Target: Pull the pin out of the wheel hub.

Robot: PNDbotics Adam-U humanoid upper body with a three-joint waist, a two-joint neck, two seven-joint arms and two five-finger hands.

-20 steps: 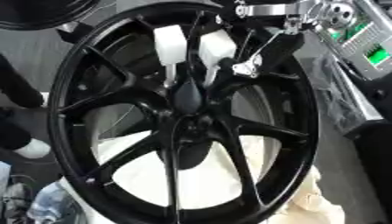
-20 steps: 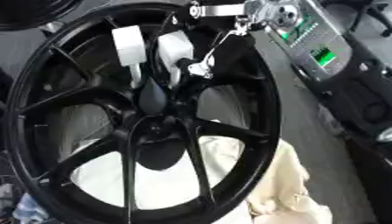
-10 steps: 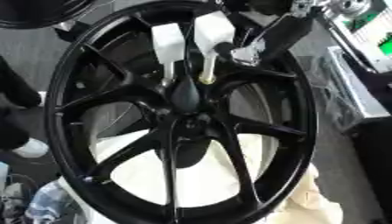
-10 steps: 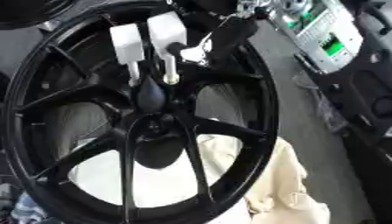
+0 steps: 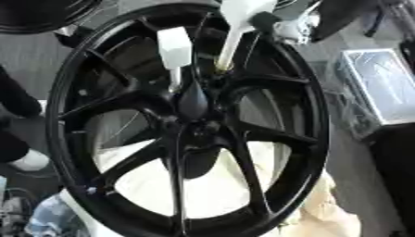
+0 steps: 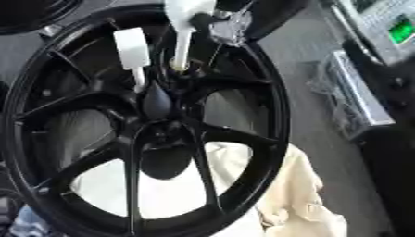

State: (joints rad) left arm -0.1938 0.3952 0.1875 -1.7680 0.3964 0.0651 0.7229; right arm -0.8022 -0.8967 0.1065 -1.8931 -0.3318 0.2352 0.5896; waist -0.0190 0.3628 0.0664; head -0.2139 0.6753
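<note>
1. Fingers of the right hand point(image 6: 231, 23) cannot be made out; the hand shows only as a blurred black and silver mass at the top edge, right of centre, so how far it is closed cannot be told. No left hand shows in either view.
2. One black wheel hub point(image 5: 191, 122) fills most of both views, tilted, with its slim spokes fanning out from a dark centre.
3. Of two white pins side by side, only the left one stands in the upper part of the wheel hub, just above its centre; the right one is out of it.
4. On the left, the left pin point(image 5: 174, 46) has a blocky white head and a thin stem that runs down into the wheel hub near the centre.
5. Just to its right, the right pin point(image 6: 185, 32) is longer, widens toward the top edge, and its lower tip is raised clear of the wheel hub.
6. That right pin's head reaches up to the right hand; the two overlap there, and the hand holds it.
7. One cream cloth point(image 6: 300, 194) lies under the wheel hub's lower right, spilling out past the rim and showing through the lower spoke gaps.
8. One grey box point(image 5: 381, 83) with a shiny wrapped top sits at the right edge, apart from the wheel hub.
</note>
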